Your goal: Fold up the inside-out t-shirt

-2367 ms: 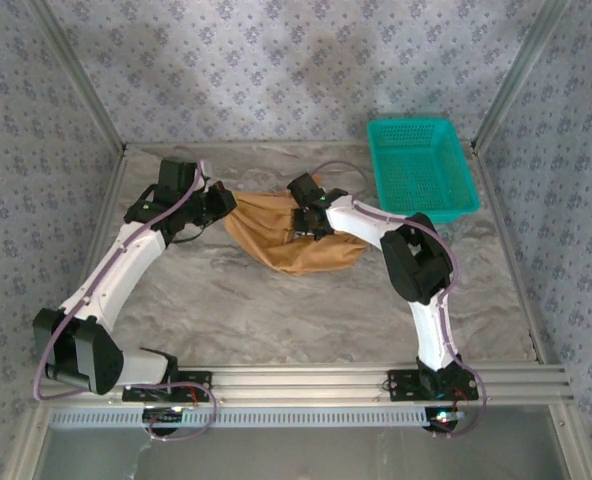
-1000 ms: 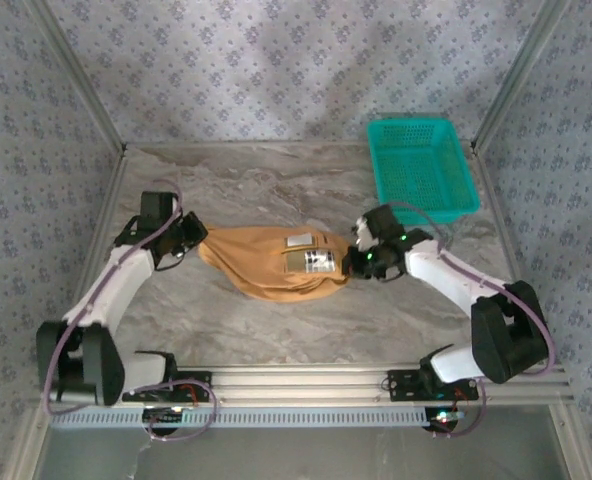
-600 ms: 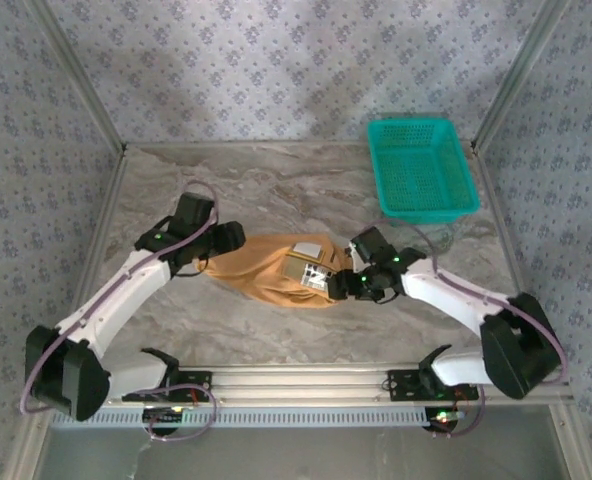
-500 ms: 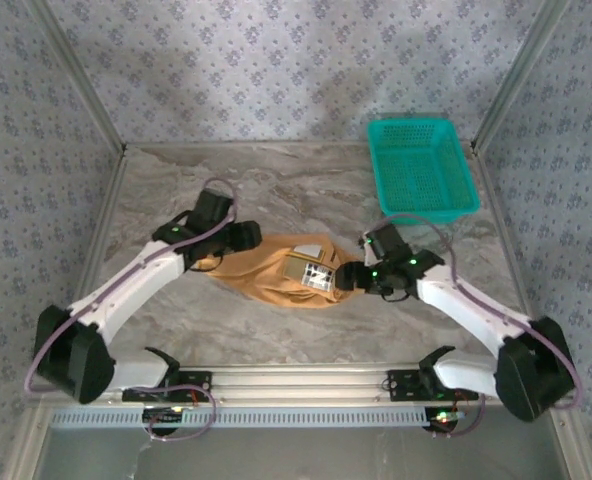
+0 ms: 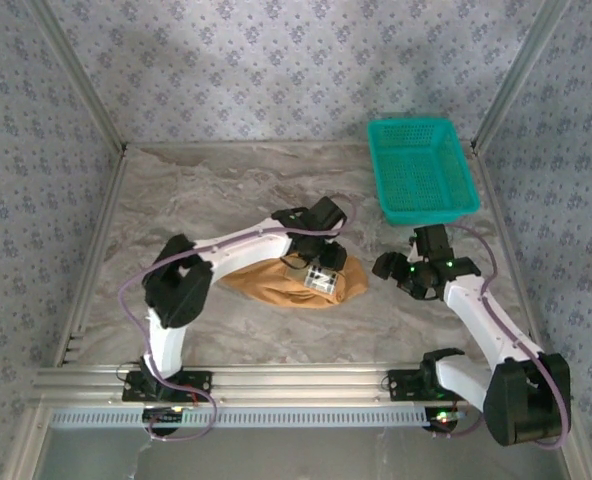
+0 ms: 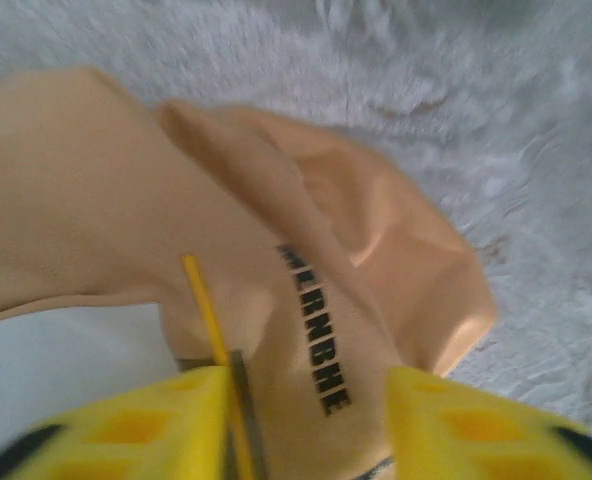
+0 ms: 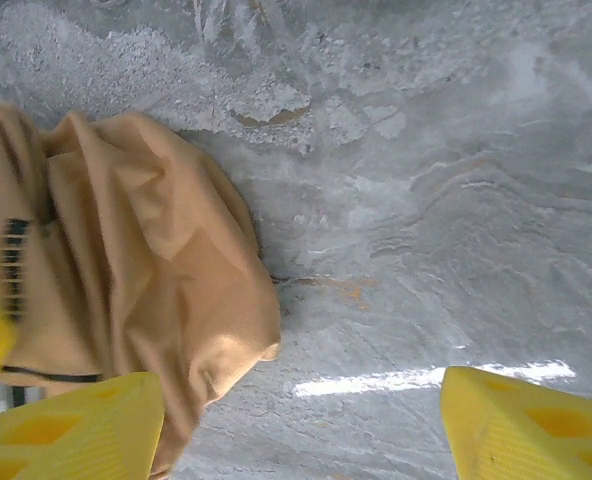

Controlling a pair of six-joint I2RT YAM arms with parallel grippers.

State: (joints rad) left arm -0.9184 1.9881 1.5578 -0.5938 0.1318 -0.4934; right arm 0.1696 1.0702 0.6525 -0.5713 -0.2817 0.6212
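My left end effector (image 5: 321, 262) is moving above the one t-shirt (image 5: 261, 280), and from its wrist camera (image 6: 306, 400) I see its two yellow fingers (image 6: 126, 420) standing a little apart with a fold of tan-orange cloth (image 6: 96, 200) filling the gap between them. That fold carries a strip of black printed letters. The fingers are not pinching the cloth, just above it. My right end effector (image 5: 386, 267) is spread wide. On its own camera (image 7: 296, 430) the two yellow fingers (image 7: 526, 420) sit at opposite bottom corners with bare desk (image 7: 426, 200) between them, and the rumpled edge of the shirt (image 7: 136, 250) reaches just to the left-hand finger. From overhead, it hangs just beside the shirt's right end, apart from it. The shirt lies bunched in a single low heap around the middle of the marbled desk (image 5: 226, 190), between the two arms, with one white label (image 5: 323, 280) that I can make out right by the left end effector. The left arm reaches over the heap from the left side. One teal basket (image 5: 410, 123) stands at the far right corner of the desk, well apart from the shirt and beyond the right end effector.
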